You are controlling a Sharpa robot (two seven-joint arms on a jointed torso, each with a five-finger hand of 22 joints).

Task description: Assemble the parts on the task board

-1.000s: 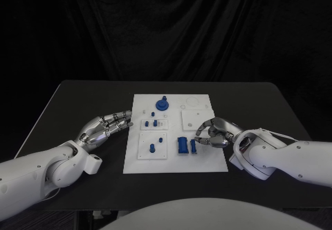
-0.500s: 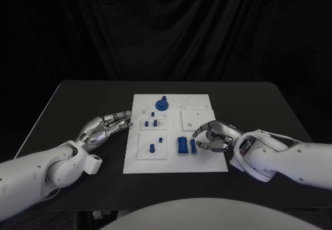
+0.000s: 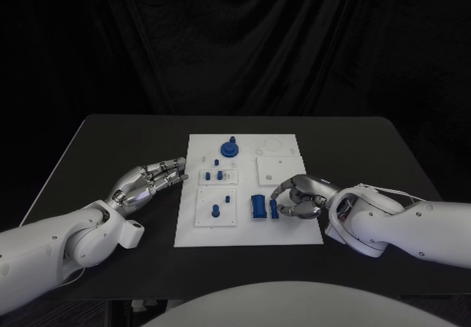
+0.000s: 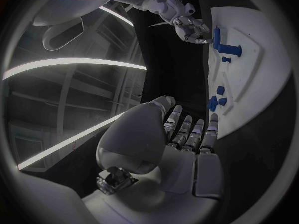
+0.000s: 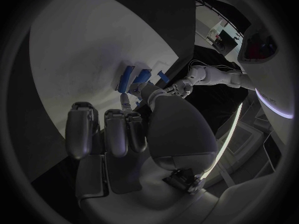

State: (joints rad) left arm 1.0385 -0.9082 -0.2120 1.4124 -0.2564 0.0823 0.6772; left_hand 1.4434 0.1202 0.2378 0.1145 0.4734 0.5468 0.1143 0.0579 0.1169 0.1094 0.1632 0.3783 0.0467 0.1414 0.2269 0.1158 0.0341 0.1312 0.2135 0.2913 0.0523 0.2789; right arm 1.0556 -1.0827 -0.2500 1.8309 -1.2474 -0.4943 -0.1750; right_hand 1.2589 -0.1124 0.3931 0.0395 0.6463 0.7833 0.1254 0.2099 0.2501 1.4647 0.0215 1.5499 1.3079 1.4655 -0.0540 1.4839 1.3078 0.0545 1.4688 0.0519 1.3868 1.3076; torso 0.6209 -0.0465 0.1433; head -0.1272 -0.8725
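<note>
On the black table, right hand curls over blue parts, grip unclear; left hand open.

The task board is a white plate that lies flat in the middle of the table. Small blue parts are on it: a round part with a knob at the far side, short pegs in the middle, two long pieces lying flat near the right.
</note>
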